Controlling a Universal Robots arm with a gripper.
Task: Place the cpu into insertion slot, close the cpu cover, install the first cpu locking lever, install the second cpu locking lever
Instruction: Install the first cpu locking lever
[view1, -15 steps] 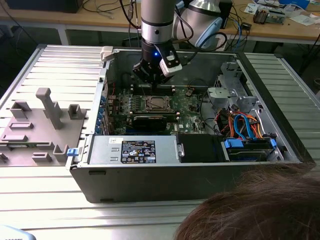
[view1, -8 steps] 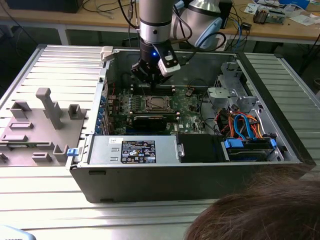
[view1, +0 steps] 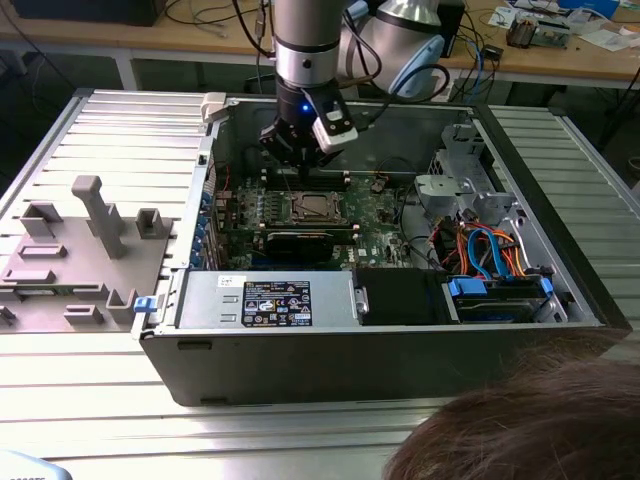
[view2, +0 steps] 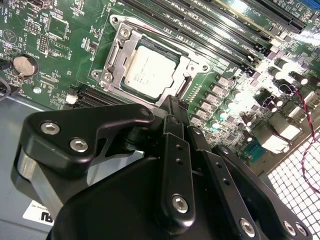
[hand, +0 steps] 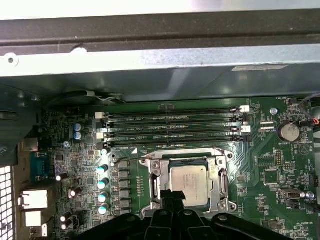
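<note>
The cpu (hand: 188, 181) sits seated in its socket on the green motherboard (hand: 260, 165), framed by the silvery cpu cover (hand: 218, 186) — closed flat around it. The gripper (hand: 172, 196) hangs just beside the cpu's near edge, black fingertips together. 4 memory slots (hand: 172, 127) lie beyond the cpu.

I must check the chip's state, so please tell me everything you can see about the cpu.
The cpu is a small flat square chip with a dull silvery-tan metal top bearing faint print. It lies flat in the socket on the green motherboard, and the cpu cover, a silvery metal frame, lies around its edges so that the top shows through the square window. In both wrist views the gripper is close by its edge; whether it touches the chip cannot be told.
</note>
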